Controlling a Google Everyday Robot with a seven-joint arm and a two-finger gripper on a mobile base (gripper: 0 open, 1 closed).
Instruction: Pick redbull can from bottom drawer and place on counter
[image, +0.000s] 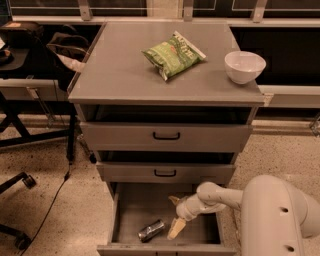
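The redbull can (151, 230) lies on its side on the floor of the open bottom drawer (131, 202), near the front left. My gripper (174, 215) reaches into the drawer from the right, its cream fingers (175, 228) spread open, just right of the can and not touching it. The counter (120, 70) is the grey top of the cabinet above.
A green chip bag (173, 54) sits at the counter's back middle and a white bowl (244, 66) at its right edge. The two upper drawers (165, 136) stick out slightly. A black chair base (20, 185) and cable lie on the floor at left. My arm (280, 215) fills the lower right.
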